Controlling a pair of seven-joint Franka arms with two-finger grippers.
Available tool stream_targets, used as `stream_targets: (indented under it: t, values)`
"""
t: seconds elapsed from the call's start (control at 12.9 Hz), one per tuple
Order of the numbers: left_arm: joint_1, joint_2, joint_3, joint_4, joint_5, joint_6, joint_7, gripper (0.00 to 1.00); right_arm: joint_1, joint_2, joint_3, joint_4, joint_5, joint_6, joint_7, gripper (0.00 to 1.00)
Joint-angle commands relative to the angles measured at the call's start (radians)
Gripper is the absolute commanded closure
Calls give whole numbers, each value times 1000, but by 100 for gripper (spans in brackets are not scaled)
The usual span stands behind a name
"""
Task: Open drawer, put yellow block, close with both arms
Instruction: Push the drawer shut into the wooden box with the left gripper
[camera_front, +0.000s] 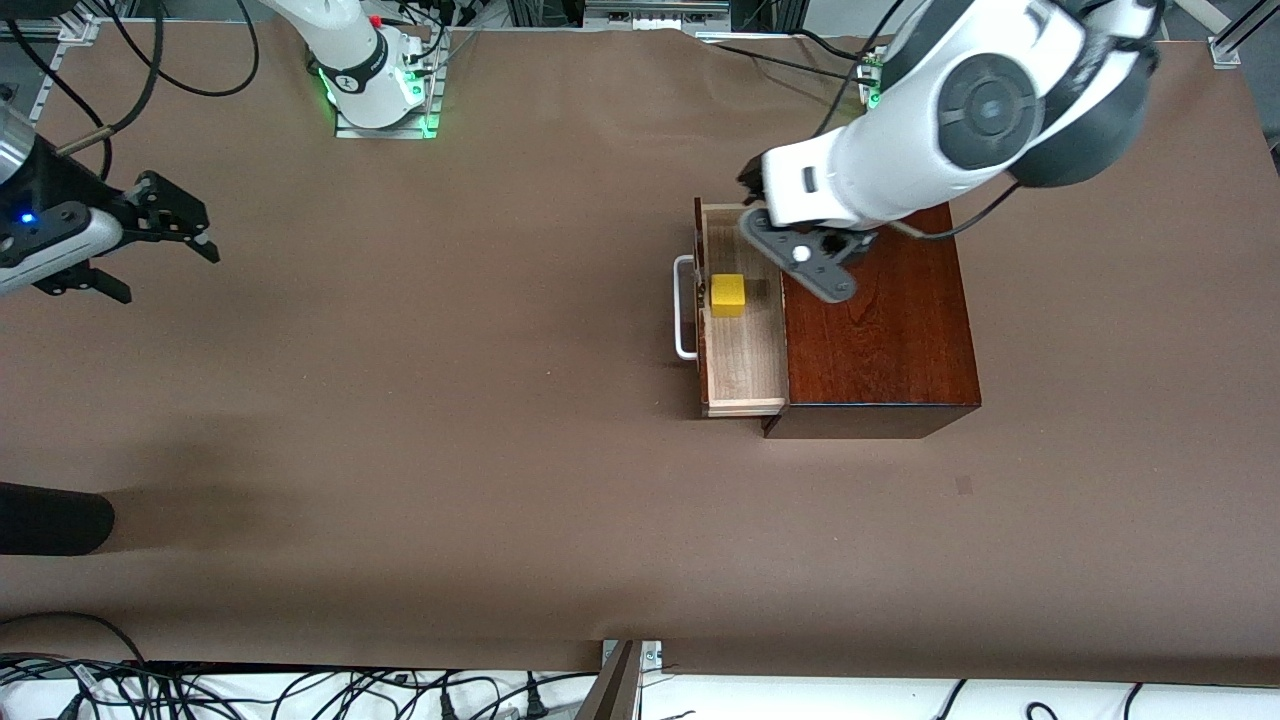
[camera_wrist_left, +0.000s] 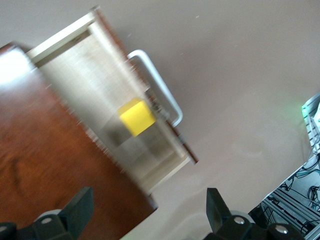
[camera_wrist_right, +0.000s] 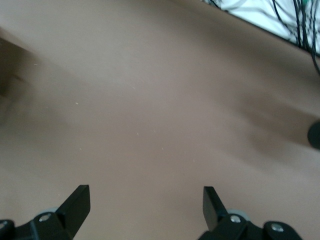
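**Yellow block sits in the open drawer, both grippers empty**

The yellow block (camera_front: 728, 294) rests on the pale wooden floor of the drawer (camera_front: 742, 350), close against the inside of the drawer's dark front and roughly level with the upper half of the handle. In the left wrist view the yellow block (camera_wrist_left: 136, 116) stands alone on the drawer floor (camera_wrist_left: 87, 65), touched by nothing.

The drawer is pulled out of the mahogany box (camera_front: 880, 320) toward the right arm's end of the tabletop (camera_front: 450, 450). Its white bar handle (camera_front: 683, 308) stands off the dark front, and the tray's light-wood walls are exposed only in their front part. The box itself sits toward the left arm's end of the tabletop, its glossy top catching the light.

The left gripper (camera_front: 800, 255) hangs over the seam where the drawer meets the box, above the drawer's inner part, with the left arm reaching down from its base at the top of the front view. In the left wrist view its fingers (camera_wrist_left: 80, 205) are spread wide apart and hold nothing.

The right gripper (camera_front: 165, 235) waits over bare tabletop at the right arm's end, well apart from the drawer. Its fingers (camera_wrist_right: 77, 202) are likewise spread wide, with only brown tabletop between them.
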Motion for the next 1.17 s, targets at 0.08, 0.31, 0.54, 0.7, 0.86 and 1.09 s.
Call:
stream_targets:
  t: [0.08, 0.31, 0.54, 0.7, 0.86, 1.09]
  values:
    - [-157, 105, 5, 75, -21, 153, -6, 0, -85, -34, 94, -68, -21, 18, 123, 0]
    - [-203, 154, 6, 72, -8, 262, 54, 0, -89, -34, 123, -68, -47, 19, 151, 0]
    - [-245, 241, 2, 61, 113, 337, 398, 0, -83, -31, 125, -61, -84, 13, 161, 0]
    - [-279, 291, 6, 62, 116, 339, 543, 0, -82, -25, 123, -58, -85, 19, 160, 0]
    - [-285, 315, 3, 59, 174, 339, 636, 0, -78, -20, 125, -44, -88, 25, 160, 0]
    - [-294, 318, 3, 43, 276, 330, 697, 0, -76, -20, 123, -34, -87, 18, 161, 0]
